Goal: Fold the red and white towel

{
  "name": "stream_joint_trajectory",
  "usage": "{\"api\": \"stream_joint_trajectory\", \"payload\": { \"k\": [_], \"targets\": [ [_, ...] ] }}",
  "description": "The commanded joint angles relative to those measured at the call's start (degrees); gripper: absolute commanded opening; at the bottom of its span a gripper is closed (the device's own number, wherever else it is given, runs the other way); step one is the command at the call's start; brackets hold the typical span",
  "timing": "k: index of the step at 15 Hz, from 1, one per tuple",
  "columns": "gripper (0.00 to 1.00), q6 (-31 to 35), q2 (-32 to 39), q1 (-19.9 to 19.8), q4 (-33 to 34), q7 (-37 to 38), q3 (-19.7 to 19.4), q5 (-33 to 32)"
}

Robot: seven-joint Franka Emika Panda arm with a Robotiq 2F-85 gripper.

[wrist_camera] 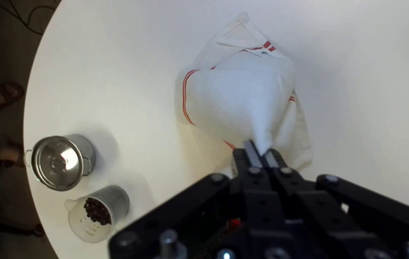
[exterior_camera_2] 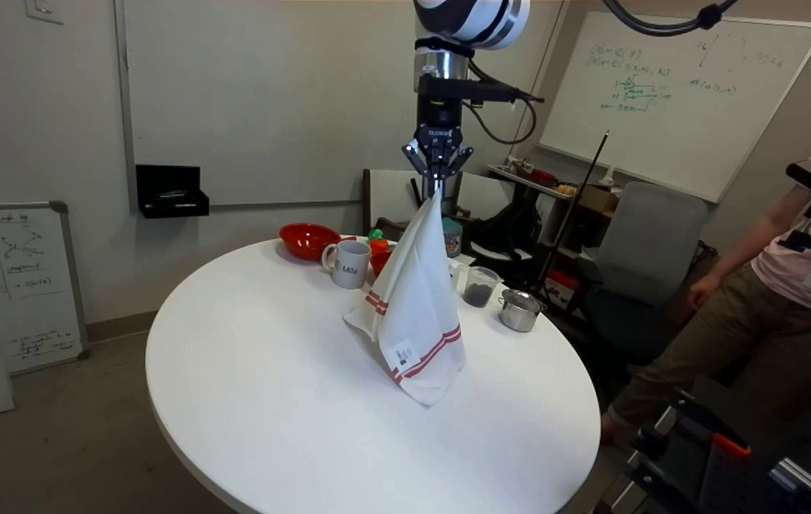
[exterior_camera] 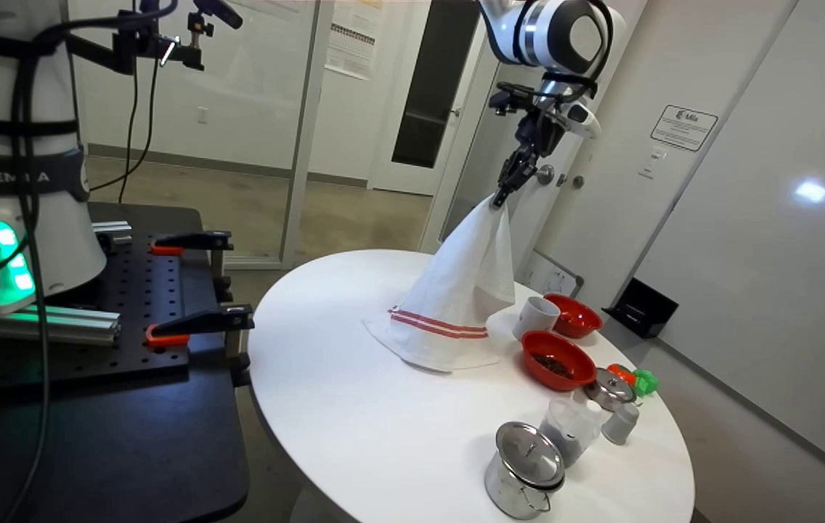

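The white towel with red stripes (exterior_camera: 456, 272) hangs from my gripper (exterior_camera: 498, 200) like a tent. It also shows in an exterior view (exterior_camera_2: 416, 285) and in the wrist view (wrist_camera: 233, 97). My gripper (exterior_camera_2: 435, 187) is above the table, shut on a pinched peak of the towel. In the wrist view the fingertips (wrist_camera: 261, 154) close round a narrow white fold. The towel's lower edges and corners rest on the white round table (exterior_camera: 354, 407), with the red stripes low down. A label shows near one lower corner. Part of the towel is hidden behind its own front folds.
A white mug (exterior_camera_2: 350, 265) and red bowls (exterior_camera: 559, 361) (exterior_camera_2: 309, 241) stand close beyond the towel. A measuring cup with dark beans (wrist_camera: 98, 216) and a lidded steel pot (wrist_camera: 58, 163) stand near the table's edge. A grey cup (exterior_camera: 621, 423) and a lidded metal dish (exterior_camera: 608, 390) are also there.
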Motion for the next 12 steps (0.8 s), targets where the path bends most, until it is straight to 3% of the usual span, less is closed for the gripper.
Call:
{"api": "stream_joint_trajectory", "payload": {
  "k": [1,3,12],
  "targets": [
    [0.0,1.12,3.62,0.42,2.35,9.97,-1.89,1.93],
    [0.0,2.63,7.69,-0.43,4.87,14.94,-2.3,3.14],
    [0.0,13.86,13.09,1.15,0.32,41.55,-1.88,9.15]
  ]
}}
